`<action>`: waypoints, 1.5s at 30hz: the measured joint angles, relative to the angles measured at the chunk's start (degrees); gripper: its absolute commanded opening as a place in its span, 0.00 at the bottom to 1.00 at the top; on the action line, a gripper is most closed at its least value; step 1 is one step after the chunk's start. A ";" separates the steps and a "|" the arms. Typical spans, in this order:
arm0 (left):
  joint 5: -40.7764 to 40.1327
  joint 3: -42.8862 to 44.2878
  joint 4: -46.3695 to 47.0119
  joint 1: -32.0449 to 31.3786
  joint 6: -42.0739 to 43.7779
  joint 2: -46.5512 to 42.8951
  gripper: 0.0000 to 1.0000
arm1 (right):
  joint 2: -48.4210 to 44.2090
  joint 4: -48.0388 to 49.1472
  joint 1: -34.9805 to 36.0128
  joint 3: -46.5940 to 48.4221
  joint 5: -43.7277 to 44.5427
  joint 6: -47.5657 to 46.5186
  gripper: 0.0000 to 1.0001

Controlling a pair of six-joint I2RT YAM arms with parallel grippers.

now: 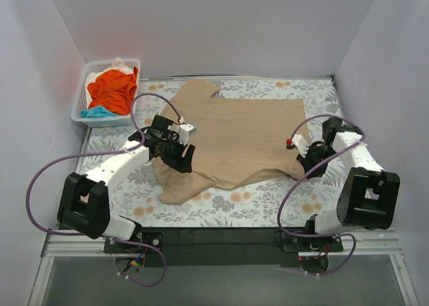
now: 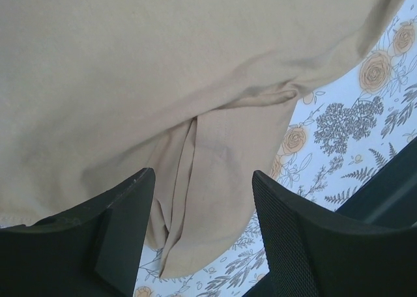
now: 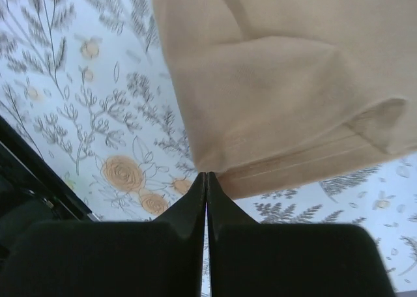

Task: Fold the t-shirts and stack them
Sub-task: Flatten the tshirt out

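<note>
1. While the tan t-shirt (image 1: 234,135) lies spread over the floral-covered surface (image 1: 268,209), we see its near left part bunched into soft folds.
2. Our left end effector (image 2: 202,178) hangs over that bunched cloth with its fingers spread apart, gripping nothing.
3. Our right end effector (image 3: 206,177) sits at the shirt's near right corner, fingers pressed together right at the hem; we cannot tell whether any cloth is caught.
4. The orange t-shirt (image 1: 114,91), a teal piece (image 1: 97,111) and a white piece (image 1: 100,70) lie heaped in the white basket (image 1: 78,105) at the far left corner.
</note>
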 measured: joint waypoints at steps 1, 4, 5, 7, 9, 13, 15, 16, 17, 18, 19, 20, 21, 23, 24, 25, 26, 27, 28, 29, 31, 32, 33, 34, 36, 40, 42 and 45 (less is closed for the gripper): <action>0.02 -0.35 -0.17 0.00 0.28 -0.20 0.56 | -0.85 0.28 -0.11 -2.64 1.03 -2.56 0.02; 0.00 -1.25 -0.68 0.00 1.09 -0.66 0.56 | -4.85 2.36 -0.92 -9.49 4.28 -8.92 0.02; -0.07 -1.46 -0.81 0.00 1.36 -0.76 0.56 | -6.19 2.51 -1.29 -10.51 5.09 -10.62 0.05; -0.15 -1.73 -1.36 0.00 1.90 -1.01 0.56 | -8.04 3.34 -2.32 -10.78 6.14 -12.96 0.23; -0.35 -1.77 -1.70 0.00 2.43 -1.27 0.56 | -8.70 4.55 -3.63 -10.32 6.95 -14.38 0.42; -0.66 -1.77 -2.12 0.00 3.19 -1.79 0.56 | -8.00 4.83 -6.36 -7.56 7.52 -16.74 0.52; -0.98 -1.77 -2.25 -0.07 3.65 -1.88 0.54 | -7.61 4.42 -7.08 -5.22 7.08 -16.98 0.48; -1.20 -1.77 -2.40 -0.13 3.93 -1.90 0.54 | -7.50 4.09 -7.21 -4.00 6.75 -16.94 0.46; -1.53 -1.77 -2.56 -0.24 4.26 -1.90 0.54 | -7.43 3.69 -7.26 -2.75 6.12 -16.79 0.46; -1.88 -1.77 -2.73 -0.37 4.55 -1.90 0.53 | -7.34 3.21 -7.34 -1.64 5.18 -16.44 0.46; -2.19 -1.77 -2.91 -0.55 4.81 -1.90 0.52 | -7.28 2.89 -7.34 -0.70 4.26 -16.00 0.46; -2.38 -1.77 -3.06 -0.79 5.01 -1.90 0.52 | -6.97 2.38 -7.32 0.24 3.21 -15.13 0.46; -2.56 -1.77 -3.15 -1.09 5.20 -1.90 0.52 | -6.40 1.84 -7.32 1.20 2.03 -13.94 0.43; -2.86 -1.77 -2.99 -1.92 5.22 -1.86 0.49 | -4.35 1.36 -6.91 2.73 0.04 -11.50 0.39; -2.91 -1.77 -2.78 -2.38 5.22 -1.68 0.49 | -2.86 1.38 -6.69 3.21 -0.72 -9.92 0.38; -2.97 -1.77 -2.43 -2.86 5.22 -1.31 0.49 | -1.27 1.42 -6.54 3.39 -1.31 -8.28 0.36; -2.99 -1.75 -1.86 -3.30 5.18 -0.74 0.49 | 0.35 1.33 -6.45 3.39 -1.75 -6.78 0.36; -2.99 -1.70 -1.40 -3.74 5.14 0.15 0.49 | 2.03 1.14 -6.32 3.41 -2.08 -5.07 0.36; -2.99 -1.60 -1.05 -4.09 5.01 1.20 0.49 | 3.74 1.09 -6.21 3.41 -2.21 -3.67 0.38; -2.97 -1.51 -0.50 -4.39 4.92 2.49 0.49 | 5.33 1.07 -6.16 3.41 -2.32 -2.38 0.39; -2.97 -1.29 0.33 -4.85 4.59 5.25 0.49 | 7.61 1.03 -6.19 3.41 -2.29 -0.26 0.41; -2.95 -1.22 0.70 -5.03 4.50 6.29 0.49 | 8.35 0.98 -6.19 3.41 -2.29 0.63 0.42; -2.93 -1.14 1.11 -5.18 4.31 7.43 0.49 | 8.74 0.90 -6.19 3.41 -2.34 1.44 0.42; -2.89 -1.05 1.44 -5.33 4.11 8.33 0.49 | 8.92 0.74 -6.19 3.41 -2.34 2.23 0.42; -2.62 -0.74 1.90 -5.62 3.76 9.75 0.48 | 8.92 0.33 -6.19 3.54 -2.45 3.34 0.43; -2.25 -0.44 3.19 -6.43 3.28 10.45 0.47 | 8.92 0.13 -6.23 4.22 -2.51 4.70 0.43; -2.03 -0.42 3.85 -6.97 3.17 10.45 0.46 | 8.92 0.11 -6.25 4.44 -2.49 4.96 0.43; -1.55 -0.22 4.57 -7.54 2.71 10.45 0.40 | 8.92 0.07 -6.32 4.52 -2.49 5.40 0.42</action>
